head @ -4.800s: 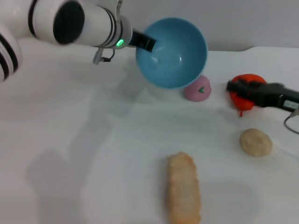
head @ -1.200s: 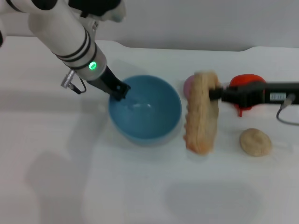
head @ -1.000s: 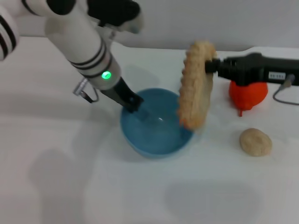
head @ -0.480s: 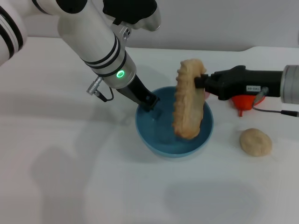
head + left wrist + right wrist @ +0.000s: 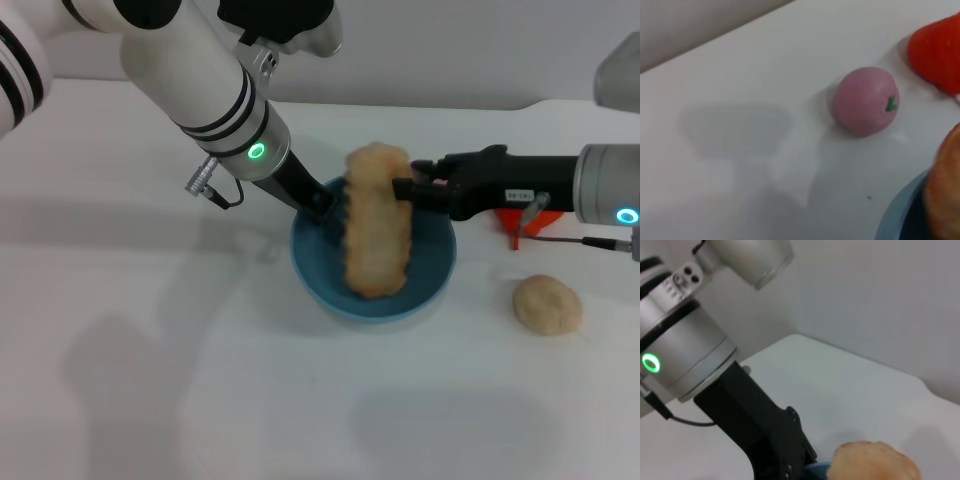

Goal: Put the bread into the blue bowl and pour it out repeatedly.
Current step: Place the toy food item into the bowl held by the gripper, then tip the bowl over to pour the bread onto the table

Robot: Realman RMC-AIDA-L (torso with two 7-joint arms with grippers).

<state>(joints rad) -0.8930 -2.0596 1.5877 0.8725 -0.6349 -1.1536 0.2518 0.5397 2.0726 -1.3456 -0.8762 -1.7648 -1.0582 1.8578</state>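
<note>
The light-blue bowl stands upright on the white table, mid-view from the head. My left gripper is shut on its far left rim. The bread, long and ridged, lies tilted across the bowl, its lower end inside and its upper end over the far rim. From the right, my right gripper is opening at the loaf's upper part. The left wrist view catches the bowl's rim and an edge of the bread. In the right wrist view the loaf's top shows beside the black left gripper.
A small round beige bun lies on the table right of the bowl. A red object sits behind my right arm, and a pink fruit-shaped toy lies beyond the bowl.
The bowl came down from a raised tilt and slid right. The right gripper picked the bread off the table, carried it left over the bowl and lowered it in.
</note>
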